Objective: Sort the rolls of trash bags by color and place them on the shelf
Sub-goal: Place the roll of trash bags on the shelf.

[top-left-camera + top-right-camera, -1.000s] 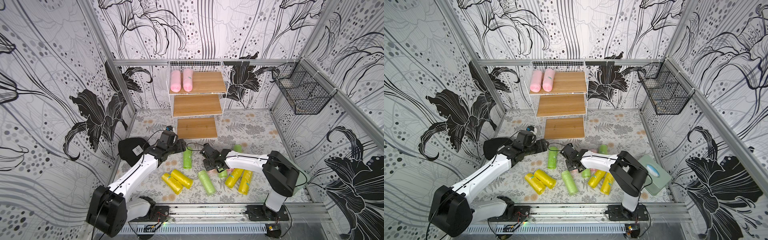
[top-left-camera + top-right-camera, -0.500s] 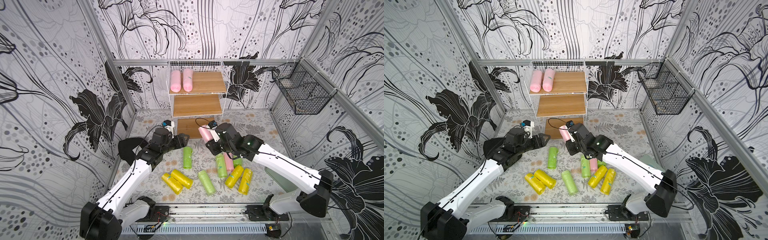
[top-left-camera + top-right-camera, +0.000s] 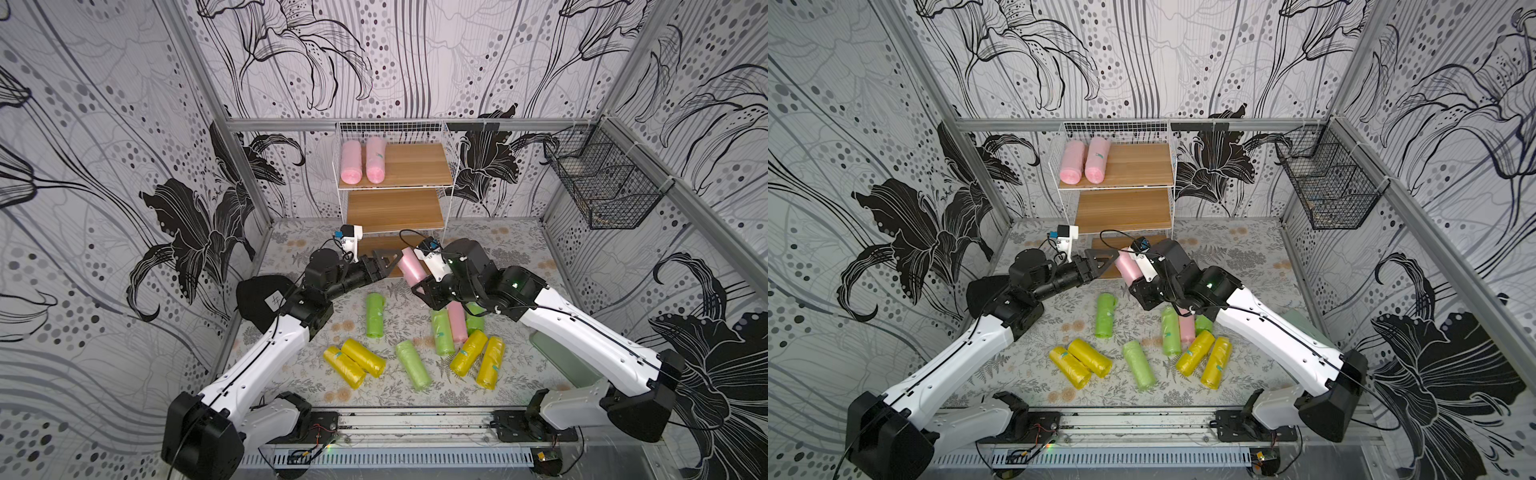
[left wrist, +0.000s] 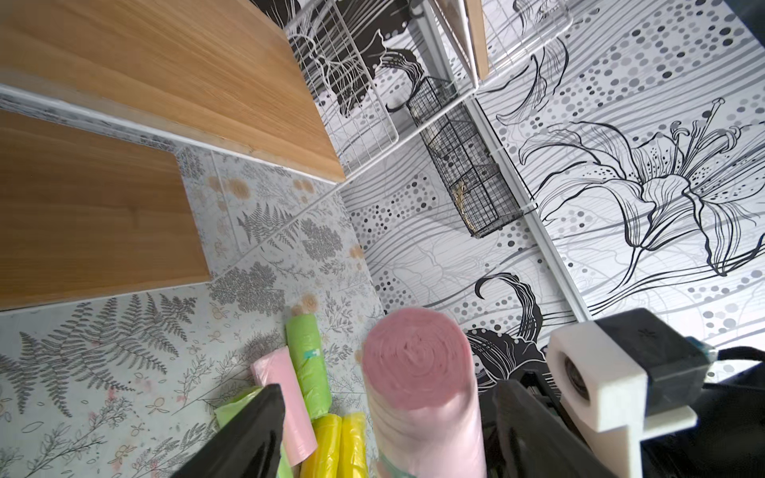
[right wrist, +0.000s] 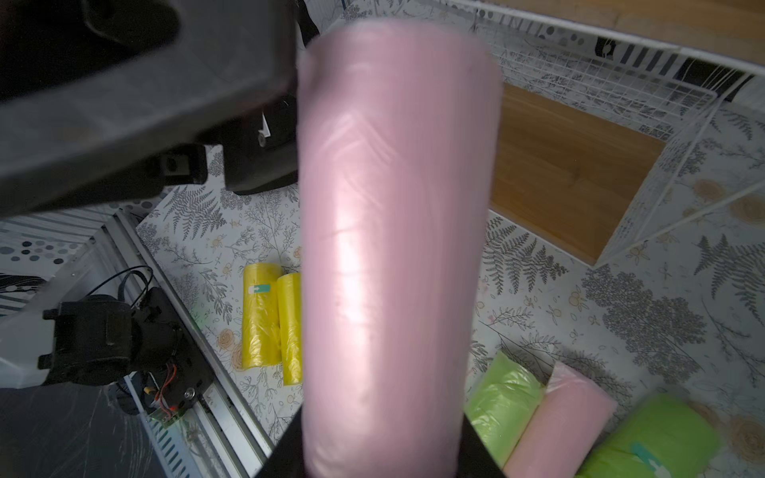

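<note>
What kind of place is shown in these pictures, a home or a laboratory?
Probably a robot test enclosure: flower-print wall panels in metal framing surround a small table, with two arms mounted on a rail in front.

**Lily-Papered Booth, Fern-Print Floor**

Walls [image 3: 104, 145] on three sides carried black and grey lily drawings, dots and flowing lines on white. Grey metal bars [image 3: 282, 124] ran along them and up the corners. The floor [image 3: 498, 249] was pale, printed with grey ferns and small tan flowers. A shelf [image 3: 395, 210] stood against the back wall, and a black wire basket [image 3: 602, 187] hung on the right wall. A metal rail [image 3: 415, 419] crossed the front edge. The light was even and soft.
</note>
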